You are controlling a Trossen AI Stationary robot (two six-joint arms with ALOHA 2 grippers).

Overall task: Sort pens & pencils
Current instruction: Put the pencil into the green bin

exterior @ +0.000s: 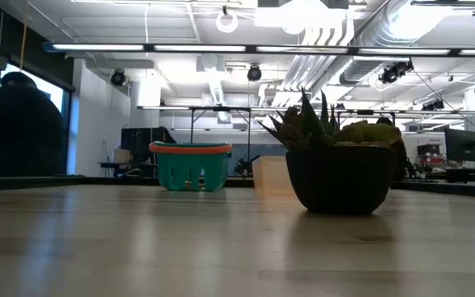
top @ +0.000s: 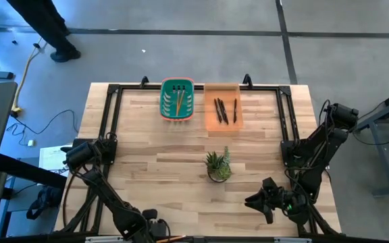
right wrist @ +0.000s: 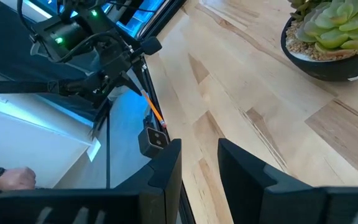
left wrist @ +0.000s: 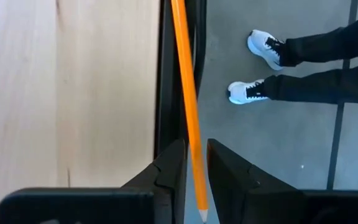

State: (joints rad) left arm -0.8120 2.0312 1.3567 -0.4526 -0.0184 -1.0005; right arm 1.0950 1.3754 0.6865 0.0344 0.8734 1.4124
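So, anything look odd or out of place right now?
One thing: the left gripper is part open around a pencil at the table edge, above the floor. The pens lie tidy in the orange tray.

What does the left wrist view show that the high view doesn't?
Left wrist only: the left gripper part open around an orange pencil, at the table edge over the floor, with a person's white shoes beyond.
High only: the teal basket holding pencils, the orange tray holding pens, the plant, and the right gripper empty near the table's near edge.
Both: the wooden table.
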